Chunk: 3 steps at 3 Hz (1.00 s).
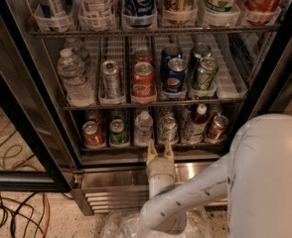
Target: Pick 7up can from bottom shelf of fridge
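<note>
One 7up can [168, 129] stands upright at the front of the bottom shelf [111, 148] of the fridge [106, 178], in a lane right of the shelf's middle. Just to its left is a clear bottle with a white cap [143, 128], and just to its right a darker bottle with a white cap [194, 125]. Further left on the same rack are a dark green can [117, 133] and a red can [92, 134]; at the far right sits a copper-brown can [217, 127]. The gripper [160, 148] is below and in front of the shelf's front edge, over the stainless base, pointing up toward the gap between the clear bottle and the 7up can. Its two tan fingers [151, 152] are spread apart with nothing between them, and they touch no can. The white arm [195, 192] reaches in from the lower right. On the rack above stand a water bottle [74, 76], a Coke can [143, 79] and a Pepsi can [176, 78]. Cables [12, 217] lie on the floor at the left.
</note>
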{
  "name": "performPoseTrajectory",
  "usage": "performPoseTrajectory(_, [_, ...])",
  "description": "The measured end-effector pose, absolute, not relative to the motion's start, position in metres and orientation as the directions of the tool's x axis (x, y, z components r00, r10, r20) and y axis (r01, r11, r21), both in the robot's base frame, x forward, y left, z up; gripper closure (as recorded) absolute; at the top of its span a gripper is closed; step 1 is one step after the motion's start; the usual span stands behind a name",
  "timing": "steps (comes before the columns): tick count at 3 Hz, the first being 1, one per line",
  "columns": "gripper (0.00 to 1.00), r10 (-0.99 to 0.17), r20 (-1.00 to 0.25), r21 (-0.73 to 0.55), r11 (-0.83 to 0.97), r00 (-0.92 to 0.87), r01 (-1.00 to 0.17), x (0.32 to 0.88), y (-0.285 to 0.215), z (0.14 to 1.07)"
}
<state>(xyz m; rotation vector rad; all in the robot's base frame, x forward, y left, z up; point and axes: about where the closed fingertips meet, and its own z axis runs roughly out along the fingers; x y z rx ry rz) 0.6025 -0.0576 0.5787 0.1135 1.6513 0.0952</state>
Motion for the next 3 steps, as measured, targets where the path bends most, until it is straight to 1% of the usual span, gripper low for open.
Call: performPoseTrajectory(3, [0.47,0.114,-0.993,0.115,0.993,-0.02,-0.015,0.618,-0.065,0.59])
